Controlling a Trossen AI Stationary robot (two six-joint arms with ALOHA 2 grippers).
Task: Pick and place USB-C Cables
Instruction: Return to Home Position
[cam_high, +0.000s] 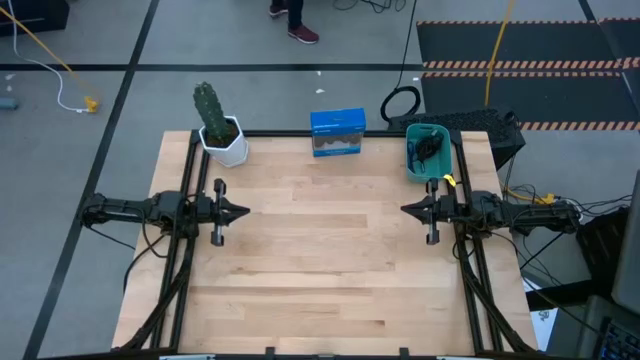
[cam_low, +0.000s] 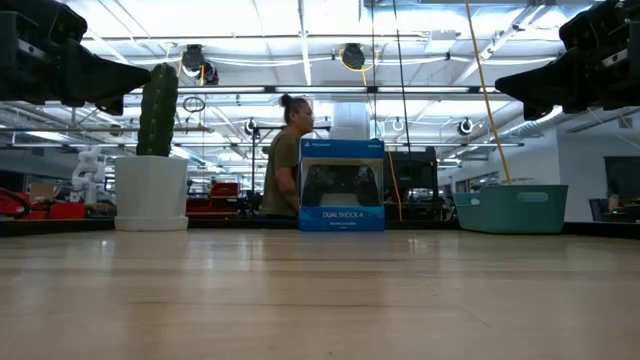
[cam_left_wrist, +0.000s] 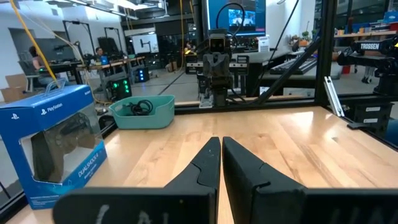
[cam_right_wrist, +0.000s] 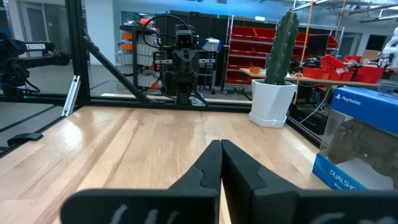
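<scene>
A teal bin stands at the table's far right corner, and dark bundled USB-C cables lie inside it; the left wrist view shows them as black loops above the bin's rim. I cannot pick out a blue-purple cable. My left gripper hovers shut over the table's left side, pointing right. My right gripper hovers shut over the right side, just near of the bin, pointing left. Both are above the tabletop, as the low view shows.
A cactus in a white pot stands at the far left, a blue controller box at the far middle. A black cable ring lies on the floor beyond the far edge. A person is behind the table. Bare wood lies between the arms.
</scene>
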